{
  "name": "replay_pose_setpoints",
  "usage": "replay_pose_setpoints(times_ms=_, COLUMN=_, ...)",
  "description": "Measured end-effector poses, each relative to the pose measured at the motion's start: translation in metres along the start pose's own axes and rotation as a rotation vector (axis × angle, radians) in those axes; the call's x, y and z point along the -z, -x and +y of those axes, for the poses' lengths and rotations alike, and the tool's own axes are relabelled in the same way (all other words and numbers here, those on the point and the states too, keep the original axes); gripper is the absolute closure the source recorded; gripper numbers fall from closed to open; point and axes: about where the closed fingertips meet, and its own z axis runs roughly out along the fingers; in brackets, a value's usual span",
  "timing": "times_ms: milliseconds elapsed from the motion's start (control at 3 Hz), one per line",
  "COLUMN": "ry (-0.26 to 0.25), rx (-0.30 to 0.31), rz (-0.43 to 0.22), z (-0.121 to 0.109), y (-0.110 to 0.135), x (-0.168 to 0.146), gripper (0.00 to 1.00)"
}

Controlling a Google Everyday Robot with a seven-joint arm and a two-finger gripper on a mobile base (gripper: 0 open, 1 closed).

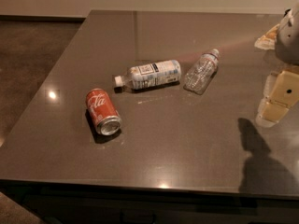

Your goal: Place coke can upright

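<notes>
The coke can (103, 111), red with white script, lies on its side on the dark grey table (187, 143), left of centre, with its silver end facing the front edge. My gripper (266, 76) is at the far right edge of the view, above the table and well to the right of the can. It is open and empty, with one cream finger (266, 37) at the back and the other (278, 99) nearer the front. Part of the gripper is cut off by the frame edge.
A white-labelled plastic bottle (148, 74) lies on its side behind the can. A clear plastic bottle (202, 71) lies to its right. The table's left edge drops to a brown floor (28, 64). The arm's shadow (259, 157) falls at front right.
</notes>
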Motion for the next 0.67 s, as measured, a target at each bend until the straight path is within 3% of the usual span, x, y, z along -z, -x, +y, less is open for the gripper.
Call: replay_pose_setpoints(times_ms=667, ry=0.004, rx=-0.003, rz=-0.008, z=-0.0022, y=0.0095, x=0.0002, gripper=0.00)
